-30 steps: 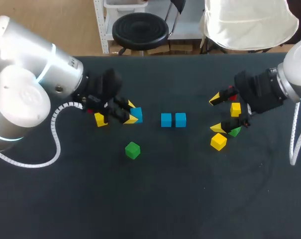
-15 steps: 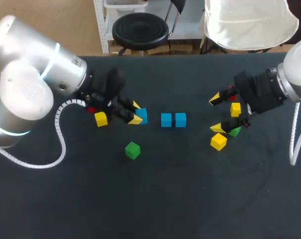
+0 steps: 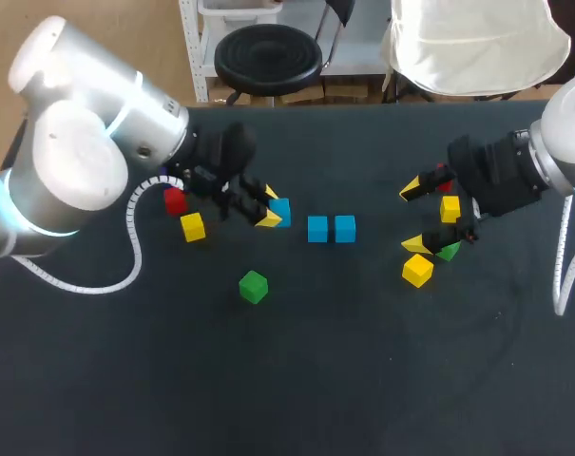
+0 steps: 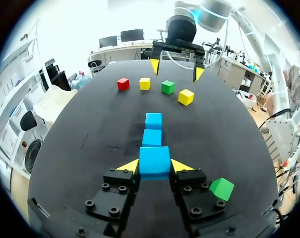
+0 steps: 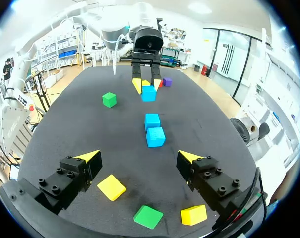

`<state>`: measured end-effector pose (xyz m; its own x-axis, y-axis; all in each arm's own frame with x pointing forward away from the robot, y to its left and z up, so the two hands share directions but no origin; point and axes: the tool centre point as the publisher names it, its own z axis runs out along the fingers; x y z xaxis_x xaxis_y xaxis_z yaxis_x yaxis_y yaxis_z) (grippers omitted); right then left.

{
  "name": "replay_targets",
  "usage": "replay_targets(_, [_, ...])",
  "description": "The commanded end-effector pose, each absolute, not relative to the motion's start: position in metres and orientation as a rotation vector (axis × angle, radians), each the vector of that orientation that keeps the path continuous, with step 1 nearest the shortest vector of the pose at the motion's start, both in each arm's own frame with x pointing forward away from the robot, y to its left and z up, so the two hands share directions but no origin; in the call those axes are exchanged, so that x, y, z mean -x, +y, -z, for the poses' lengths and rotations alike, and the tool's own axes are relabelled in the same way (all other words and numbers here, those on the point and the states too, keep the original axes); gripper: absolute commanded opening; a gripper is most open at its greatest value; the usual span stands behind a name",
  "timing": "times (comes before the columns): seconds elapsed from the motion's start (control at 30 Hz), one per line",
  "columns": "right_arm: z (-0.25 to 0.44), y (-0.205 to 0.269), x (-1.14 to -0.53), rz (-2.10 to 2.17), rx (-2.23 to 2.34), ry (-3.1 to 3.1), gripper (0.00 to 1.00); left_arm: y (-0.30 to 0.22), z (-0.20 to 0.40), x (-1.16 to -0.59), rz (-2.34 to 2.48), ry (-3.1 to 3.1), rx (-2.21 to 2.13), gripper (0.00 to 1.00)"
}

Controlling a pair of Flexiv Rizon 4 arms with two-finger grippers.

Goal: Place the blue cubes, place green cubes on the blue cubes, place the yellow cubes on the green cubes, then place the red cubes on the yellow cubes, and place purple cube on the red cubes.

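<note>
My left gripper (image 4: 154, 167) clamps a small blue cube (image 4: 154, 158), at 9 o'clock of two blue cubes (image 3: 317, 228) on the black tabletop (image 3: 363, 361). My right gripper (image 3: 412, 216) is spread wide, released.

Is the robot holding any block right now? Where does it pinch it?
Yes. The left gripper pinches a blue cube by two opposite side faces, one finger on each. The right gripper is open and holds nothing.
</note>
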<state>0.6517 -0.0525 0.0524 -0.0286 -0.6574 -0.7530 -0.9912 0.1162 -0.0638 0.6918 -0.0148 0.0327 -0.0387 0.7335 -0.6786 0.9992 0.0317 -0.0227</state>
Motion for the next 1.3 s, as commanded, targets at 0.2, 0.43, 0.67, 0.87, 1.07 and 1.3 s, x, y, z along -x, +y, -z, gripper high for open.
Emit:
replay_targets(0.2, [-0.051,-0.053,-0.652,-0.666,1.606,1.751,1.00,-0.007,-0.032,-0.689,0.696,1.856,-1.773,0.00])
replay_targets(0.43, [-0.051,-0.053,-0.652,-0.666,1.606,1.751,1.00,-0.007,-0.032,-0.689,0.696,1.856,-1.773,0.00])
replay_targets(0.67, [-0.051,-0.053,-0.652,-0.666,1.606,1.751,1.00,-0.007,-0.032,-0.689,0.696,1.856,-1.773,0.00])
replay_targets(0.87, [-0.051,-0.053,-0.652,-0.666,1.606,1.751,1.00,-0.017,-0.023,-0.687,0.715,1.833,-1.810,0.00])
replay_targets(1.07, [-0.051,-0.053,-0.652,-0.666,1.606,1.751,1.00,-0.020,-0.008,-0.698,0.713,1.847,-1.800,0.00])
replay_targets(1.3, [-0.051,-0.053,-0.652,-0.666,1.606,1.751,1.00,-0.016,0.000,-0.709,0.701,1.869,-1.789,0.00])
